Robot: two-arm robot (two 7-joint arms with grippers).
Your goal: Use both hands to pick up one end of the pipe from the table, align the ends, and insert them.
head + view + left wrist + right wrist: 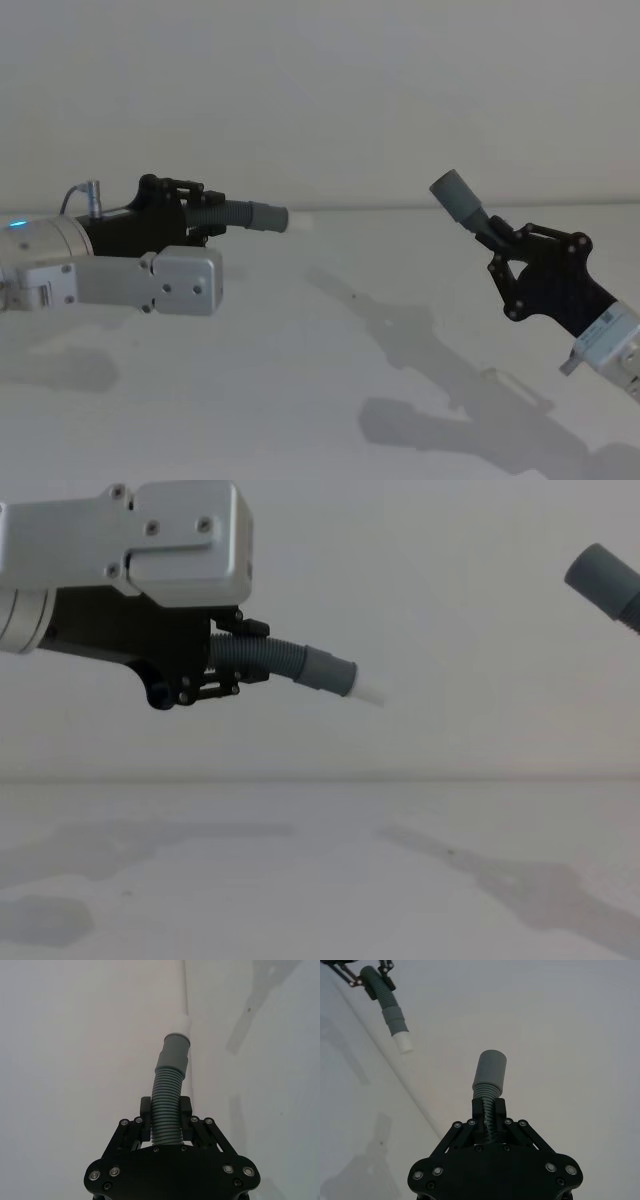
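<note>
Above the surface [330, 380], the left tool [205, 222] pinches the pipe [222, 213] behind its white-tipped end [268, 216]. The right tool [497, 240] pinches it behind the wide grey end [457, 197]. The two ends are well apart.

Plain off-white wall [320, 90], white matte table [300, 400] meeting it at a faint seam [320, 777] — soft grey shadows [440, 425], dim light

Above the table [250, 400], the left gripper [205, 215] stood at 9 o'clock and held the collar end [265, 216], which pointed toward 3 o'clock. The right gripper [492, 238] stood at 3 o'clock and held the socket end [456, 196], which pointed toward 10 o'clock. The two ends were well apart.
</note>
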